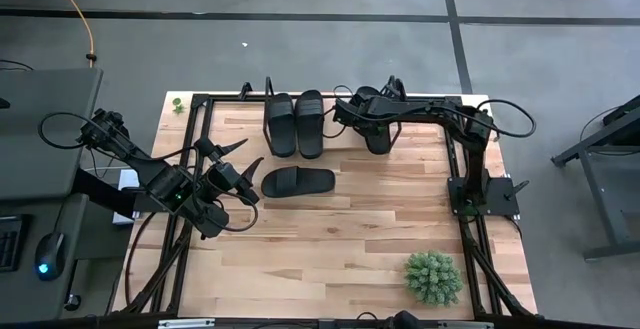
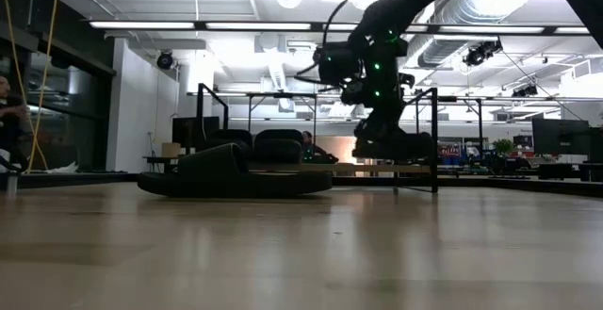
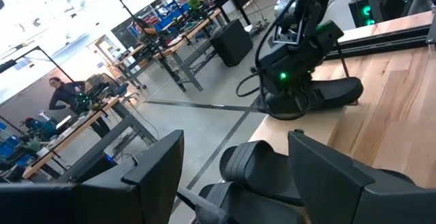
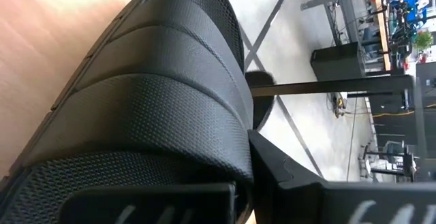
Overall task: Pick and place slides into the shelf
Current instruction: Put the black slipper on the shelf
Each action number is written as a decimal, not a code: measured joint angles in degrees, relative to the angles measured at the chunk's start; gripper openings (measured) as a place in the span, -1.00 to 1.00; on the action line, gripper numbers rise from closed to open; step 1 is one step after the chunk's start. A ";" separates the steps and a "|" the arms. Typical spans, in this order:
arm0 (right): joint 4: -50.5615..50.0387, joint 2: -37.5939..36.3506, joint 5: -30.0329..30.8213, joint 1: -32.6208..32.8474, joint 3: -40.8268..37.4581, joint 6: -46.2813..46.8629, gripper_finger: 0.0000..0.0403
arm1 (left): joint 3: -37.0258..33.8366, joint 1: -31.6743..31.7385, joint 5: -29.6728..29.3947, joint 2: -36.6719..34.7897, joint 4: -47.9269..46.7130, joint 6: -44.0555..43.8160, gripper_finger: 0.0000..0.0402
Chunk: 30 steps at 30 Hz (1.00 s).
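The shelf point(image 1: 420, 104) stood along the far edge of the wooden counter point(image 1: 340, 239), and everything else is placed from it. Two slides point(image 1: 296, 124) lay side by side at the shelf's left end, touching each other. At the shelf's right part the right tool point(image 1: 368, 109) was clamped on a third slide point(image 1: 378, 134), its fingers together around the strap; the right wrist view was filled by that slide's ribbed strap point(image 4: 157, 115). In the low view this slide point(image 2: 396, 145) showed at the level of the shelf board, under the dark arm; whether it rested on the board cannot be told. The fourth slide point(image 1: 298, 181) lay flat on the counter just in front of the shelf's left end. The left tool point(image 1: 232, 169) hung near that slide, farther from the shelf, its fingers point(image 3: 157, 166) spread wide apart and empty. A small green plant point(image 1: 433, 276) sat well in front of the shelf's right end.
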 joint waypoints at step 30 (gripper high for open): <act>8.49 -0.02 -1.58 -1.00 -5.44 -3.40 -0.52 | 0.00 0.00 0.01 0.00 0.47 0.00 0.22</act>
